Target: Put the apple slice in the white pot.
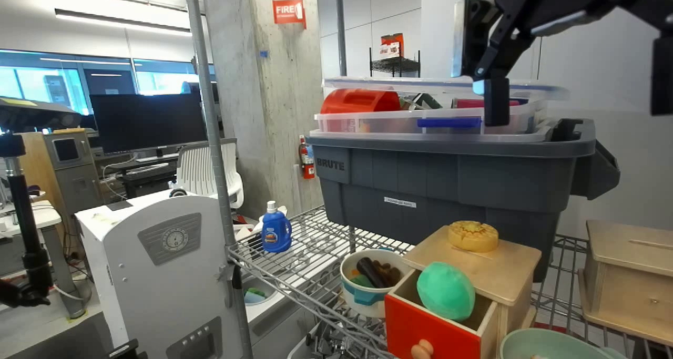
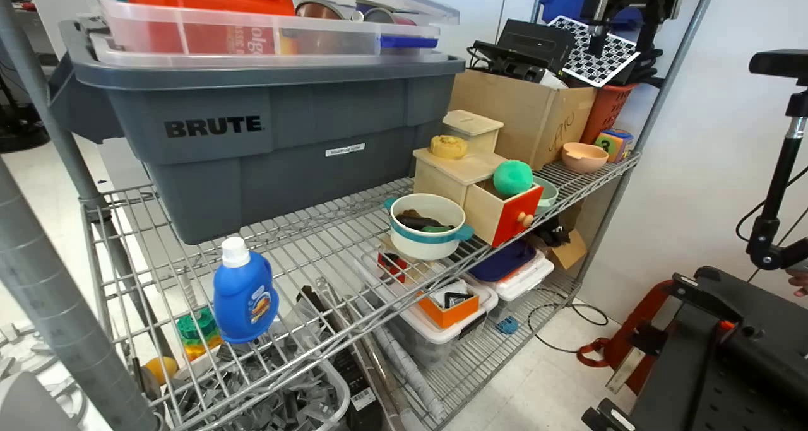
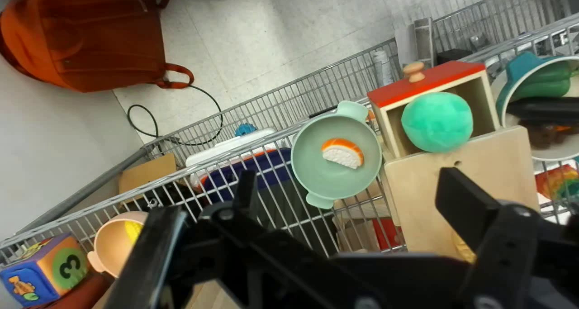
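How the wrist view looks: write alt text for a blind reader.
An apple slice, white with an orange edge, lies in a pale green bowl on a wire shelf; the open gripper spans the foreground. To the right, a green ball sits in an open red-fronted drawer, and a white-and-teal pot is partly cut off.

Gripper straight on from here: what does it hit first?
Probably the round pale-green bowl holding the orange-edged white slice; depth is unclear, so the gripper might clip the red-fronted wooden box.
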